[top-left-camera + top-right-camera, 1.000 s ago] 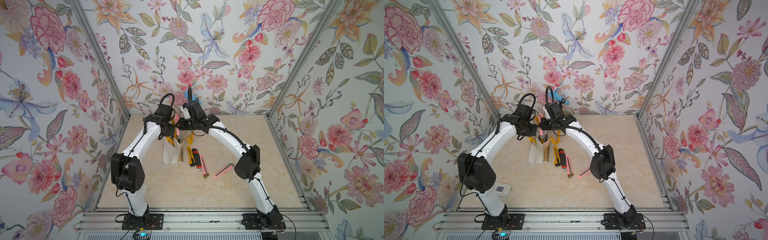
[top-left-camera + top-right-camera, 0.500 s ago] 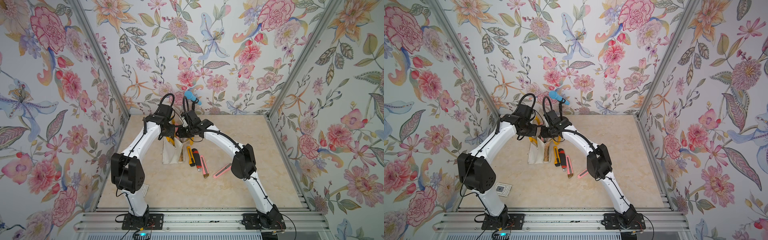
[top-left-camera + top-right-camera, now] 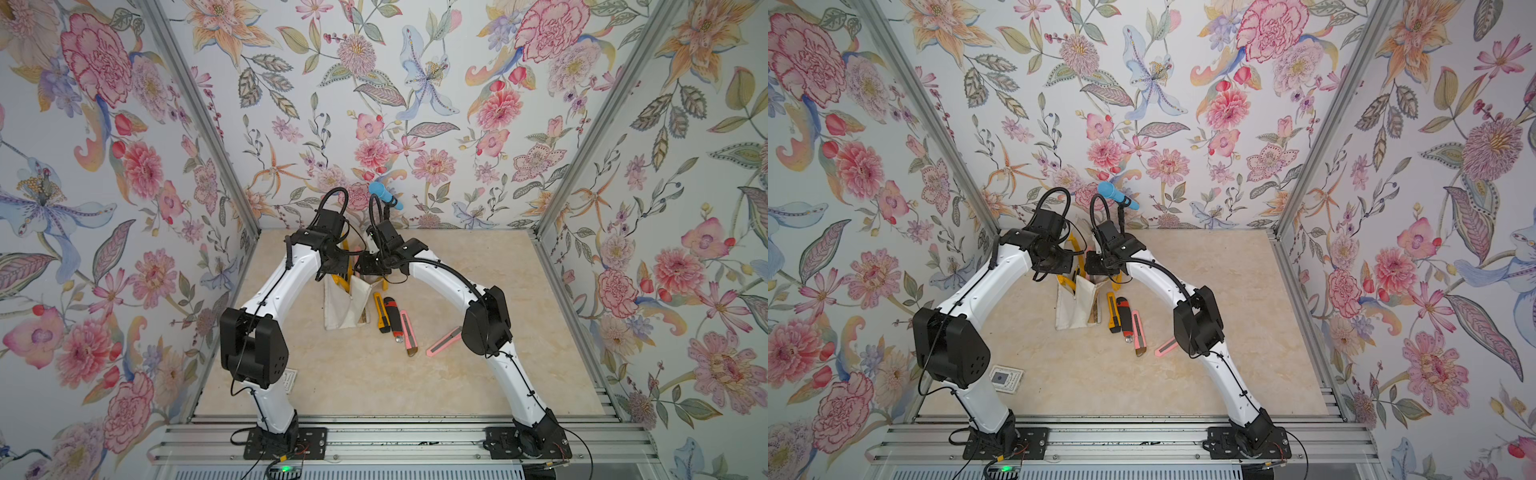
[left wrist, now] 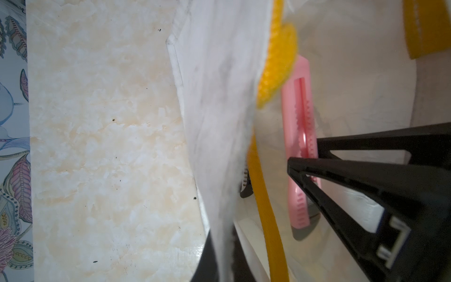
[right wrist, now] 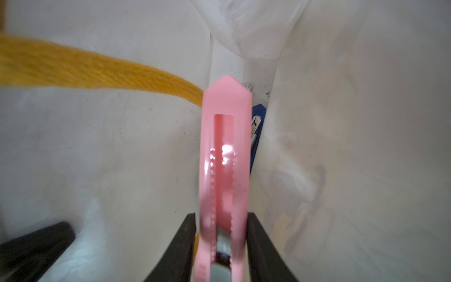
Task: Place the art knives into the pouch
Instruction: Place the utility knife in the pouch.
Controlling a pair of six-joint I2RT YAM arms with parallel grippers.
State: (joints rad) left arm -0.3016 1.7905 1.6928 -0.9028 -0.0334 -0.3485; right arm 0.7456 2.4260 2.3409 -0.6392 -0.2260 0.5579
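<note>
The off-white pouch [image 3: 340,309] lies at the back middle of the table, its mouth held up. My left gripper [image 4: 220,244] is shut on the pouch's upper edge [image 4: 219,122], beside a yellow handle [image 4: 266,207]. In the right wrist view a pink art knife [image 5: 225,146] points down inside the pouch, between the fingers of my right gripper [image 5: 220,219]. A thin gap shows on one side of the knife, and its lower part is blurred. In the left wrist view the right arm's black fingers [image 4: 341,171] flank the same knife [image 4: 300,117]. In both top views the wrists hide both grippers.
Right of the pouch lie a yellow knife [image 3: 379,309], a black and red knife [image 3: 390,316] and two pink knives [image 3: 408,332] [image 3: 444,341]. A small card [image 3: 1005,378] lies near the left arm. A blue microphone [image 3: 384,195] stands at the back wall.
My right arm has come straight down, bringing the pink knife into the pouch's mouth. Its jaws have widened a little. The left arm has held still.
</note>
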